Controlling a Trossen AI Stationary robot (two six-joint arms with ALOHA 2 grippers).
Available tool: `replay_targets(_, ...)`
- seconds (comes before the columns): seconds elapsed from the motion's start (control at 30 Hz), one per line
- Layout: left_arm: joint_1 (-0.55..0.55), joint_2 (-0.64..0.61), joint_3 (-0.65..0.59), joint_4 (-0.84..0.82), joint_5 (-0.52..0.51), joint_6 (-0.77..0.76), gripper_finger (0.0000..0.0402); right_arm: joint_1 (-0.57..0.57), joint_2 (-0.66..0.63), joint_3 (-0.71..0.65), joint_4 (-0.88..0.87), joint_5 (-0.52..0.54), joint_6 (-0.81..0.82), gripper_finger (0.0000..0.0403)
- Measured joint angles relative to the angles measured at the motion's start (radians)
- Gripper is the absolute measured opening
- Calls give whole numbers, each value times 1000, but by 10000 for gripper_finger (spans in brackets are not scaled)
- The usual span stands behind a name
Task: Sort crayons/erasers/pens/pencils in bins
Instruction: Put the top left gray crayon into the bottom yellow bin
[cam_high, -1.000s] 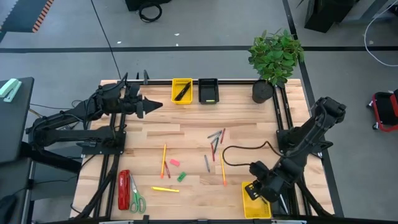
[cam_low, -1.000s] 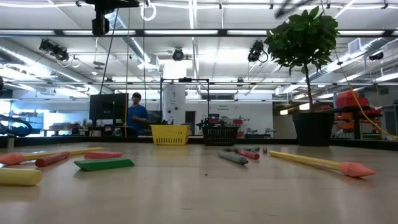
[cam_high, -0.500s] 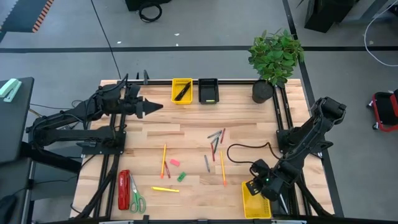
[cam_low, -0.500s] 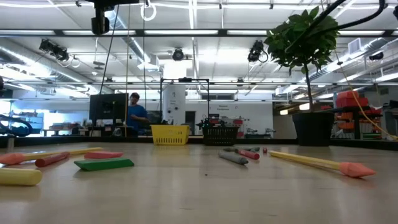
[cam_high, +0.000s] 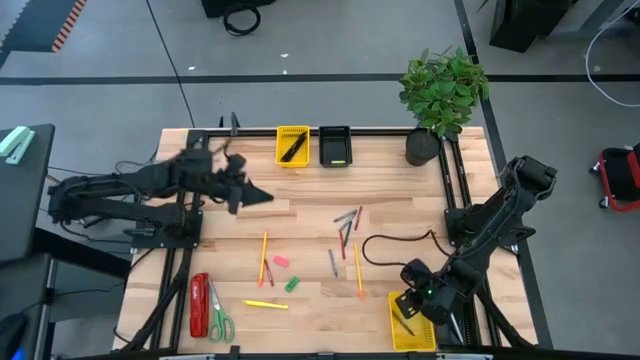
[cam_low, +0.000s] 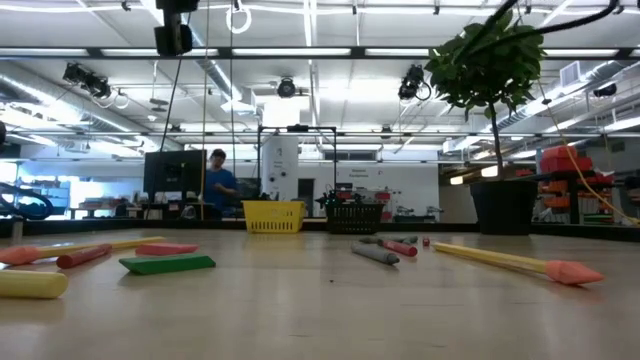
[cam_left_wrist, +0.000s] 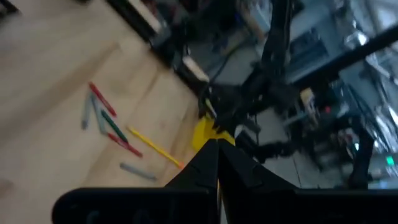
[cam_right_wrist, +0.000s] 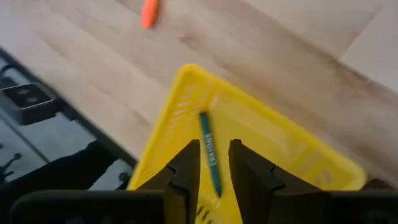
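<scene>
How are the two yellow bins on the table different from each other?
The far yellow bin sits at the table's back edge beside a black bin and holds a dark pen. The near yellow bin sits at the front right corner, under the right claw, holding a green crayon. Both look alike in shape and colour.

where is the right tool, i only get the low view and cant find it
Observer: The right tool hangs over the yellow bin at the table's front right corner.
Operator: holding anything
Observer: No, its jaws stand apart; a green crayon lies in that bin below them.
Operator: and the left tool
Observer: The left tool is shut and empty, above the left back part of the table.
</scene>
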Motion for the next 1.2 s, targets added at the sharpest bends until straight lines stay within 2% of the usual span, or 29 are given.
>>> replay_targets(0.17,-70,136,76,-24,2,98,15,0,-2,53,-11,0,-23,92)
replay_targets(0.27,-85,230,196,-92,22,201,15,0,-4,100,-33,0,-60,92)
replay_targets(0.37,-85,336,344,-238,19,309,15,-5,-9,158,-77,0,-103,92)
replay_targets(0.5,-73,475,525,-377,-3,407,19,-15,-25,256,-191,33,-141,92)
replay_targets(0.6,-63,568,617,-392,10,425,26,-17,-50,326,-285,116,-144,92)
replay_targets(0.77,-41,683,736,-396,102,429,39,-6,-91,408,-382,260,-157,92)
replay_targets(1.03,-67,839,922,-411,94,480,41,-5,-134,415,-419,282,-223,92)
replay_targets(1.2,-72,893,959,-438,37,468,40,-5,-171,415,-435,302,-255,92)
